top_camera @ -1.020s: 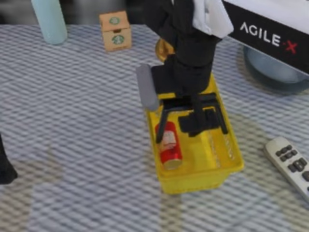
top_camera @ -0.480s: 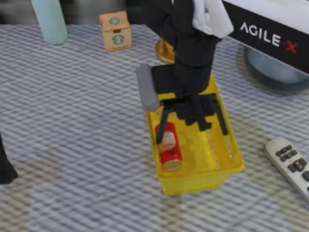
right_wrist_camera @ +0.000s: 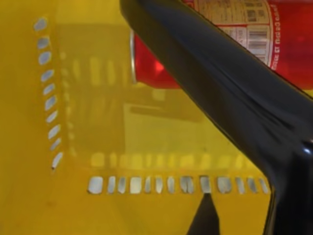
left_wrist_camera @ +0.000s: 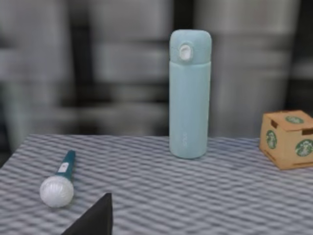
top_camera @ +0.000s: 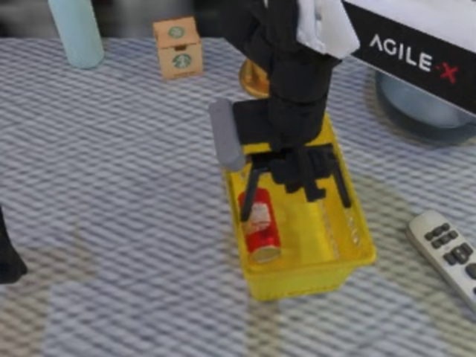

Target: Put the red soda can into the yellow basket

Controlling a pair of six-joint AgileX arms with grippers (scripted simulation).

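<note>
The red soda can (top_camera: 259,224) lies on its side inside the yellow basket (top_camera: 312,277), against its left wall. My right gripper (top_camera: 306,181) hangs open over the basket's back half, apart from the can and holding nothing. In the right wrist view the can (right_wrist_camera: 152,68) rests on the yellow basket floor (right_wrist_camera: 73,205). A black basket handle (right_wrist_camera: 220,88) crosses in front of it, and one dark fingertip (right_wrist_camera: 205,221) shows. My left gripper (top_camera: 7,262) is parked at the table's left edge, with one finger (left_wrist_camera: 95,220) showing in the left wrist view.
A pale blue bottle (top_camera: 74,30) and a cardboard box (top_camera: 178,48) stand at the back left. The grey camera on my right wrist hangs over the basket's back left corner. A remote (top_camera: 446,249) lies on the right. A microphone (left_wrist_camera: 59,183) lies on the table in the left wrist view.
My right gripper has drawn back a little toward the basket's rear. The can has stayed where it lies, and the left arm has not moved.
</note>
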